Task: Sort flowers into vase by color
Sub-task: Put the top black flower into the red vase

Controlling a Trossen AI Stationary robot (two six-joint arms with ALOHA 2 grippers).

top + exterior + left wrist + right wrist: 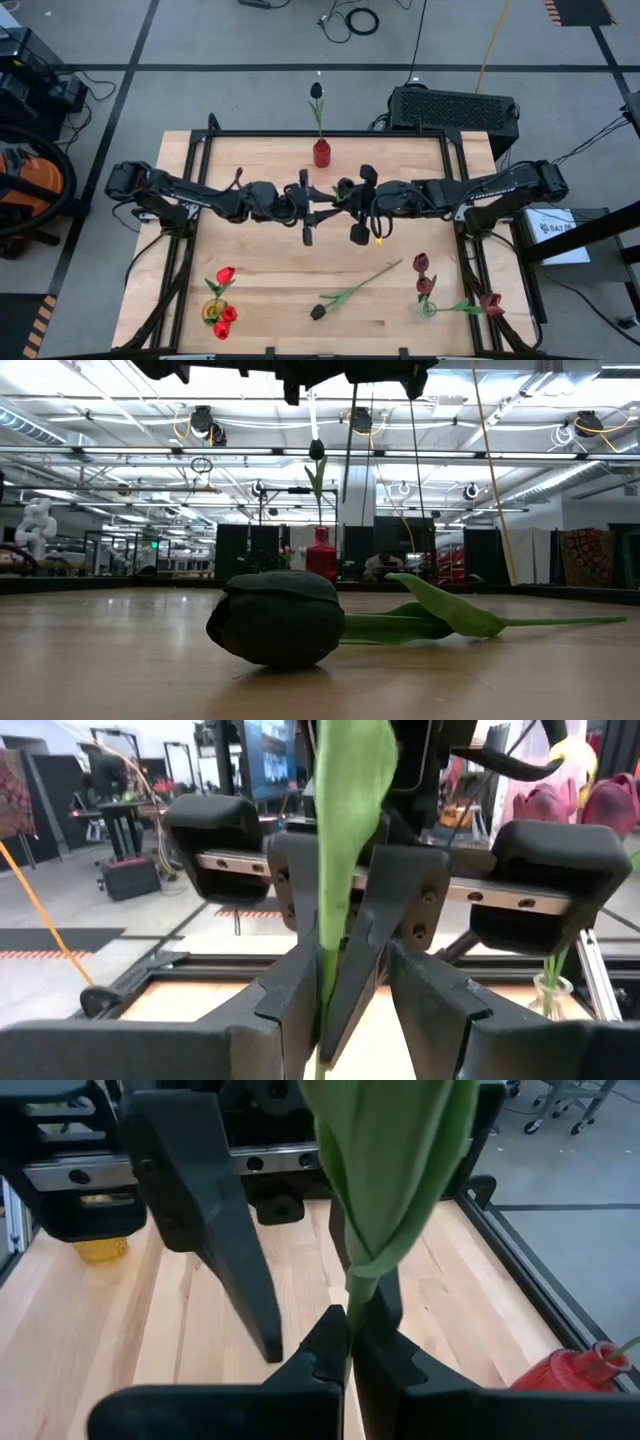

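Above the table's middle my two grippers meet tip to tip. My right gripper (350,1325) (341,200) is shut on a flower's green stem, just below its broad leaf (400,1170). The flower's dark head shows above my right gripper's fingers. My left gripper (350,958) (322,206) is open, with one finger on each side of that stem (323,982) and of my right fingertips. A black tulip (318,312) (275,618) lies on its side near the front edge. My right gripper pinches the thin stem (352,1292) between its two fingertips, right under the base of the leaf. The fingers come from the table's right, slanting slightly down, and lie across the stem. The stem stands upright and clear of the table, its lower end (320,1065) hanging below. My left gripper: its finger (295,995) stands close beside the stem, and I cannot tell whether it touches.
A red vase (321,152) with a black tulip (316,90) stands at the far middle. A yellow vase (213,310) with red tulips stands near left. A glass vase (426,308) with maroon tulips stands near right, and another maroon tulip (491,303) leans beside it.
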